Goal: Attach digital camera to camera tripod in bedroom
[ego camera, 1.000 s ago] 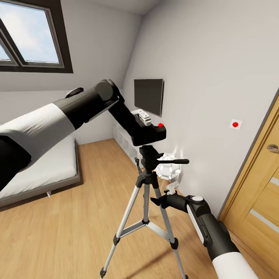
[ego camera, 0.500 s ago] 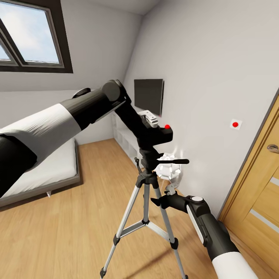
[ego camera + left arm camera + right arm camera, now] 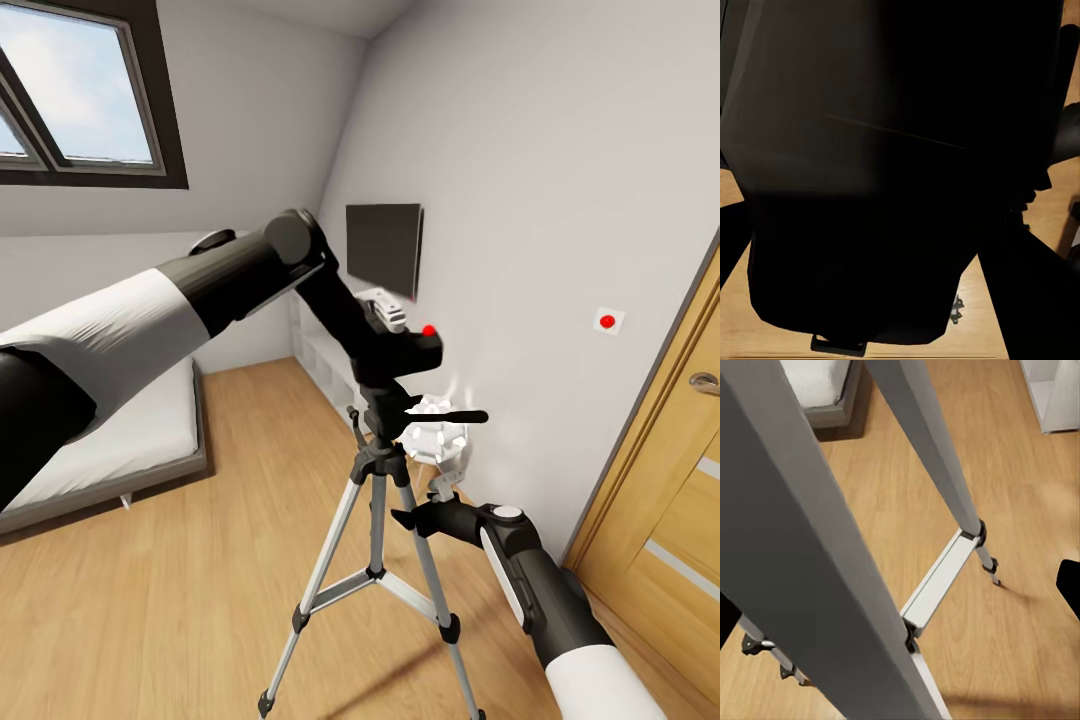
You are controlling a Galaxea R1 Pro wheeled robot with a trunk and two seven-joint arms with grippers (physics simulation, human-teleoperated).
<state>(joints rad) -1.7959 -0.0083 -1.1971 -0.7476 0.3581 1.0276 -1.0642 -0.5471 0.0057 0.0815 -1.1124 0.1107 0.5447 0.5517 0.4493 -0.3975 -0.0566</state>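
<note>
small black digital camera with red top button [image 3: 408, 350] held in left tool [image 3: 385, 322], sitting directly atop black head of silver-legged camera tripod [image 3: 378, 470]; right tool [image 3: 412, 520] low beside tripod leg, grip state unclear

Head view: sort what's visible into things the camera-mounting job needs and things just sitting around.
Needed for the job:
- digital camera, at the left pincer, right above the tripod head
- camera tripod

Just there:
- wall TV
- grey bed
- skylight
- wooden door
- white floor lamp
- right pincer, low beside the tripod
</note>
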